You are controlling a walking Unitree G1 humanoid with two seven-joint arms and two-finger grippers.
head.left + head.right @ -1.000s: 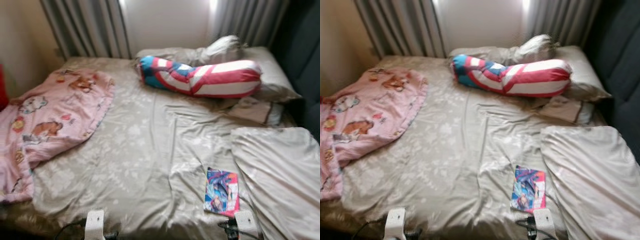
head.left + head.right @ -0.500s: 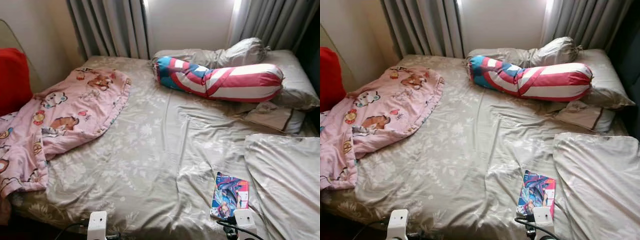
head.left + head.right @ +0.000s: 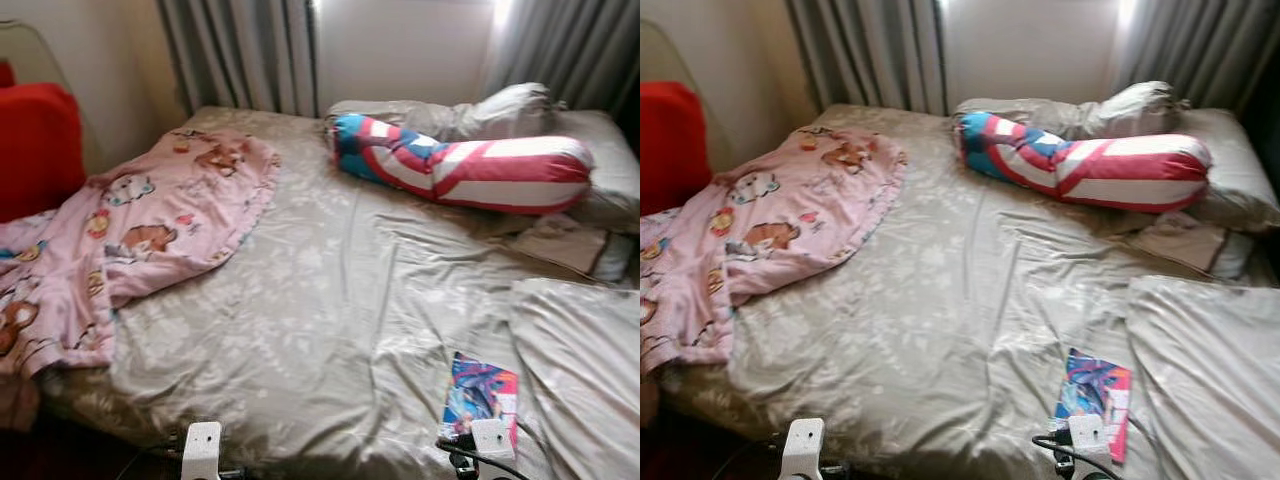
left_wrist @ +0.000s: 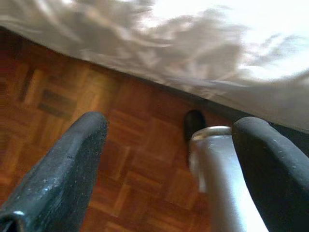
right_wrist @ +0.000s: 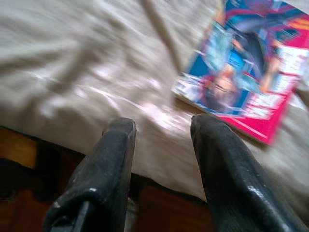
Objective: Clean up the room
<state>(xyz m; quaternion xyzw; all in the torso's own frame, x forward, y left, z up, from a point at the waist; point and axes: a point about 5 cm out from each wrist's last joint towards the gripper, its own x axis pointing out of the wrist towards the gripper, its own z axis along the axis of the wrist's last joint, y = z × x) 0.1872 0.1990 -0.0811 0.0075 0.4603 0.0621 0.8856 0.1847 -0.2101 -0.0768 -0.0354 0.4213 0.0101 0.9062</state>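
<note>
A colourful comic book [image 3: 480, 398] lies flat on the grey bedsheet [image 3: 330, 300] near the bed's front edge, on the right. My right gripper [image 5: 164, 124] hangs open at that edge, and the comic book [image 5: 251, 67] lies just beyond its fingertips on the sheet. My left gripper [image 4: 171, 125] is open and holds nothing, high over the wooden parquet floor [image 4: 135, 159] beside the bed's hanging sheet. A crumpled pink cartoon blanket [image 3: 140, 225] spills over the bed's left side. A red, white and blue striped bolster [image 3: 470, 165] lies across the head of the bed.
Grey pillows [image 3: 500, 105] sit behind the bolster, and a folded pale duvet [image 3: 585, 370] covers the bed's right front. A red cushion or seat [image 3: 35, 140] stands at the far left against the wall. Grey curtains [image 3: 240, 55] hang behind the bed.
The whole picture has shifted right, so the camera has turned left and the red seat has come into view. Nothing on the bed has moved.
</note>
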